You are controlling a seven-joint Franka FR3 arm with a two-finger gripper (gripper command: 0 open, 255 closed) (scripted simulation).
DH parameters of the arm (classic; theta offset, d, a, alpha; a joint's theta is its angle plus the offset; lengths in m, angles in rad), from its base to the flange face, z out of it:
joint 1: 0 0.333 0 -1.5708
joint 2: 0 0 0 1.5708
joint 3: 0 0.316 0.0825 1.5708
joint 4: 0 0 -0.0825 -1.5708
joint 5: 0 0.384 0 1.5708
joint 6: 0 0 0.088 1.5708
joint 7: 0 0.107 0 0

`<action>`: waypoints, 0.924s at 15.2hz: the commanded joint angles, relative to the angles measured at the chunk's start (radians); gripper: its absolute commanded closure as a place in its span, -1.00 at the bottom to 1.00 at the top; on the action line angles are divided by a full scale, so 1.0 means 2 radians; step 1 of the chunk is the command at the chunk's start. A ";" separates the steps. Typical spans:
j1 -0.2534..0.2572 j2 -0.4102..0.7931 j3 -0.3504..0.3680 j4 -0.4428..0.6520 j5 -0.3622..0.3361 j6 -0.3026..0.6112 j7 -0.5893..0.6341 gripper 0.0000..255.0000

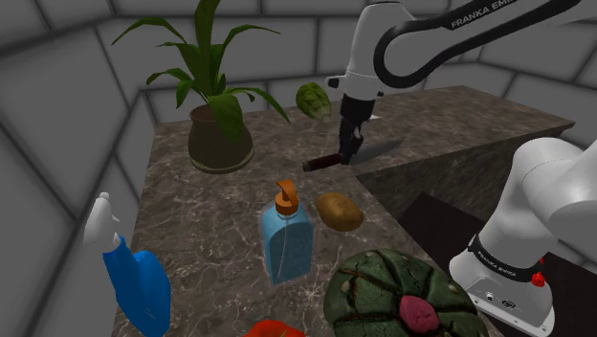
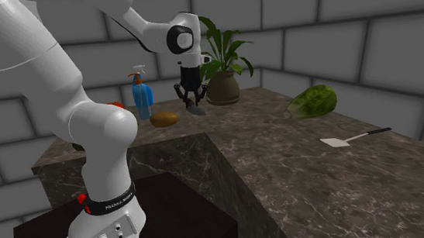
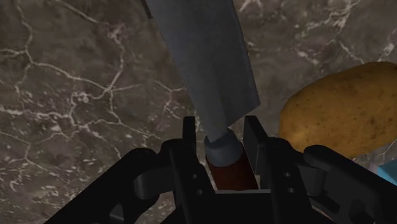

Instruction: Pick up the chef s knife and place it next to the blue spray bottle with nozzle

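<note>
The black jaws are clamped on the dark-red handle of the grey-bladed chef's knife, which lies roughly level just over the dark marbled surface, while the blue, white-nozzled spray bottle stands well apart, toward the shoulder view's lower left.

The gripper hangs above the counter. The knife is clasped by its handle between the fingers, and its blade reaches toward the shoulder view's right. The potato lies on the counter near the gripper, on the camera's side of it. The pump bottle stands farther from the gripper than the potato. The potted plant stands to the gripper's left in that view, and the leafy vegetable lies behind the gripper. The spray bottle stands well apart from it, by the counter's left edge.
</note>
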 commanded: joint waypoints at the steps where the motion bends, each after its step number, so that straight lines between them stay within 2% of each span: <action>1: -0.001 -0.007 0.000 0.008 -0.002 -0.015 0.001 1.00; 14: -0.003 -0.032 0.003 0.077 -0.007 -0.109 0.013 1.00</action>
